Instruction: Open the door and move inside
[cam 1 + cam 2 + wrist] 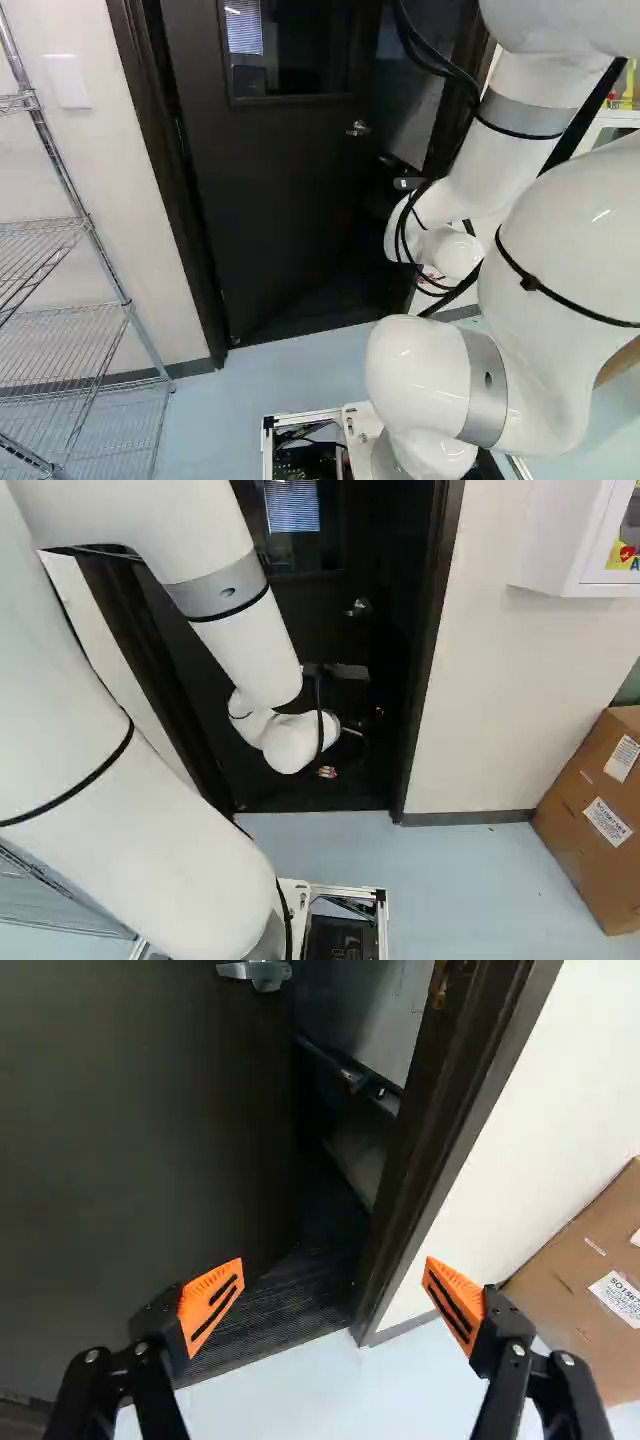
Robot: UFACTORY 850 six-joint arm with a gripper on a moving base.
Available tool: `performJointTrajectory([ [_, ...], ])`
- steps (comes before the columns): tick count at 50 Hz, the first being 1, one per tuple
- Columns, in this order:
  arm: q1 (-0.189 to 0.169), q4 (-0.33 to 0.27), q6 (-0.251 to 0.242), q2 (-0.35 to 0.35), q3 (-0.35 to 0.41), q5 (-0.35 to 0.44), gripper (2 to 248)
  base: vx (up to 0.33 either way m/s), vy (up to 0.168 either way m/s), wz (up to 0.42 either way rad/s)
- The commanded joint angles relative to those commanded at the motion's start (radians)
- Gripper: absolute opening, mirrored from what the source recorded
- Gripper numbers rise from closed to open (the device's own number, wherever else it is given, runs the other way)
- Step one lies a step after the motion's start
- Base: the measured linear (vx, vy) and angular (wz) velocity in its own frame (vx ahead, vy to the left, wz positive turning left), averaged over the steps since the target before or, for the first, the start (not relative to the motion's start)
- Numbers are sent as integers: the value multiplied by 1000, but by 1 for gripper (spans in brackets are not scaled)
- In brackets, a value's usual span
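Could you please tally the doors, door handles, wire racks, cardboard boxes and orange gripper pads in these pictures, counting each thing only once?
Door: 1
Door handle: 1
Wire rack: 1
Cardboard box: 1
Orange gripper pads: 2
Total: 6

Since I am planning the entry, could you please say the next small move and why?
I would probably shift the hand sideways toward the door, away from the frame: the door is ajar, but with the hand open, one finger lines up with the wall.
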Motion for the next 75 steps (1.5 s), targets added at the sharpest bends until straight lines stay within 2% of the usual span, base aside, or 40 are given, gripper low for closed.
performJointTrajectory([
  [23,0,0,0,0,0,0,247,92,58,-29],
  [75,0,0,0,0,0,0,247,108,33,-217],
])
